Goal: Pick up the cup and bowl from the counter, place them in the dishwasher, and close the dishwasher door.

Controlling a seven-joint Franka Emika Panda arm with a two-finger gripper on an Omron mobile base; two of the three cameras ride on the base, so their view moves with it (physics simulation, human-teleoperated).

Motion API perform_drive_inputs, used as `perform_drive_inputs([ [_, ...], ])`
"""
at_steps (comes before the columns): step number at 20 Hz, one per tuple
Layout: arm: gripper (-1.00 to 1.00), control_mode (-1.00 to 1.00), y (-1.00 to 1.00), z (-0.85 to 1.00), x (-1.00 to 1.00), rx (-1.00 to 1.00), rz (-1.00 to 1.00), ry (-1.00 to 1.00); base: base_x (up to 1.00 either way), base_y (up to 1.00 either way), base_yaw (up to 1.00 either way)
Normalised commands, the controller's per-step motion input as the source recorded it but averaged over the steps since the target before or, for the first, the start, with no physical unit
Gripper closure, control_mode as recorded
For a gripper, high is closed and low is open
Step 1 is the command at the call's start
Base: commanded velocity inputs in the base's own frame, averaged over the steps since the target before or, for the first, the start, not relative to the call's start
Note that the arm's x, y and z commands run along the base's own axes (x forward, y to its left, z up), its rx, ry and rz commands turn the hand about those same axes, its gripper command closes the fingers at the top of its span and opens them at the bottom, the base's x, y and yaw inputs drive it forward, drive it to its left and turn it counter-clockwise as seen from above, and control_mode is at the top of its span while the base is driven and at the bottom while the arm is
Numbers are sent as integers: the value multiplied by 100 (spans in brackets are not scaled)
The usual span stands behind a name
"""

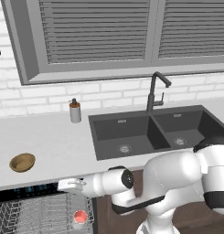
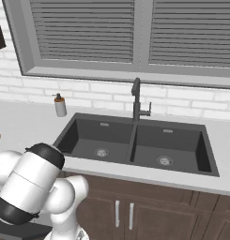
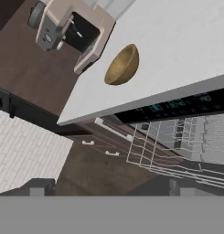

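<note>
Now the round white cup (image 1: 80,217) with its pink inside sits in the shiny wire rack of the dishwasher (image 1: 31,212). Above it, the end effector (image 1: 63,185) is spread wide, holding nothing. Left on the smooth pale surface (image 1: 49,141) rests the shallow brown bowl (image 1: 22,162).

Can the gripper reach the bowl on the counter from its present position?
Probably yes. The bowl lies alone on the counter near its front edge, and the open gripper hangs just below that edge, over the dishwasher rack. Nothing stands between them; it must only rise and move over to the bowl.
</note>
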Motion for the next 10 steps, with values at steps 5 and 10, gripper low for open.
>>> perform_drive_inputs([
  [5,-100,-100,0,100,13,14,0,25,0,0,0],
  [10,-100,-100,0,100,38,3,0,24,0,0,0],
])
